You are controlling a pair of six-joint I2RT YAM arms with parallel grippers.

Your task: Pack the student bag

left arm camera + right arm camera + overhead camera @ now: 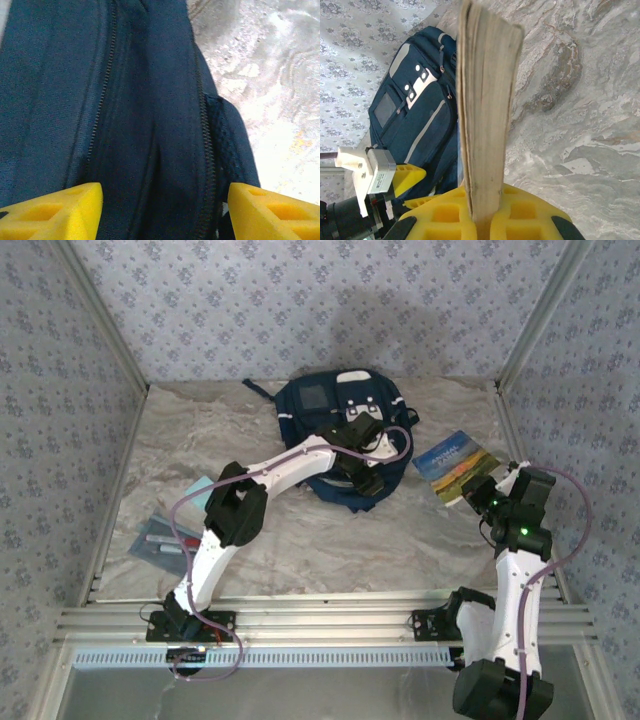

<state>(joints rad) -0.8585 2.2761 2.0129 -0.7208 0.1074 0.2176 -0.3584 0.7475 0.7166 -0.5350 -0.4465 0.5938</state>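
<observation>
The navy-blue student bag [322,410] lies at the back middle of the table, grey front panel facing up. My left gripper [366,466] hovers over its near edge. In the left wrist view that gripper [165,212] is open, its yellow fingertips [55,210] wide apart above dark fabric [140,100] and two zipper lines. To the right of the bag, my right gripper [490,498] is shut on a colourful book [458,465]. In the right wrist view the book's page edge [485,100] stands clamped between the fingers of that gripper [487,222], with the bag [415,110] beyond on the left.
A clear pouch with pens [160,540] and a light-blue flat item [198,490] lie at the left near the left arm's base. Wallpapered walls and aluminium rails [320,618] enclose the marble-patterned table [330,540].
</observation>
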